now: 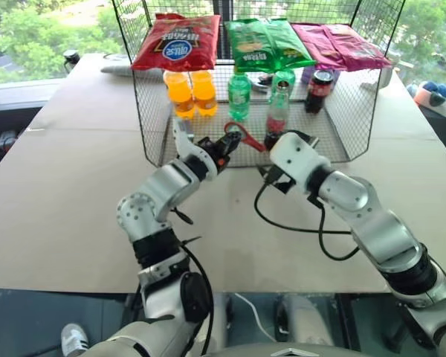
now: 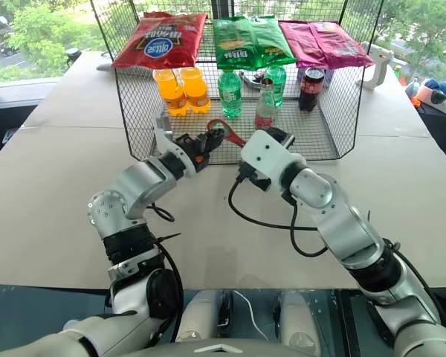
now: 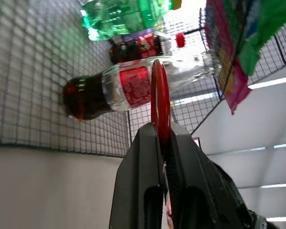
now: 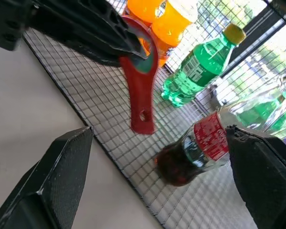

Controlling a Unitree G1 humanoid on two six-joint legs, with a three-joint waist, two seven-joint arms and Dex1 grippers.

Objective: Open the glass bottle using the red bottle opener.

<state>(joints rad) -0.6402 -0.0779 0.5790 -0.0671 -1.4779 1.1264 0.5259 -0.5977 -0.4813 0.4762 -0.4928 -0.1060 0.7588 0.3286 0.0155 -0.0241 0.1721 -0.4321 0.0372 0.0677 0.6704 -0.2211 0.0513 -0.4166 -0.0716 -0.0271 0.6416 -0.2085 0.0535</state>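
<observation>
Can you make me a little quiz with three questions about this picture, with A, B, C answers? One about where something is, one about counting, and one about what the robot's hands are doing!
1. Where does the glass bottle stand?
A. On the wire shelf's floor
B. On the bare table outside the shelf
C. On top of the chip bags

2. How many orange drink bottles stand on the shelf?
A. One
B. Two
C. Four

3. What is the left end effector doing?
A. Open and empty
B. Shut on the red bottle opener
C. Shut on a green bottle

Answers:
1. A, the bottle stands on the mesh floor among the other drinks.
2. B, two orange bottles stand side by side under the red chip bag.
3. B, its black fingers clamp the opener, while the right end effector is spread open near the glass bottle.
</observation>
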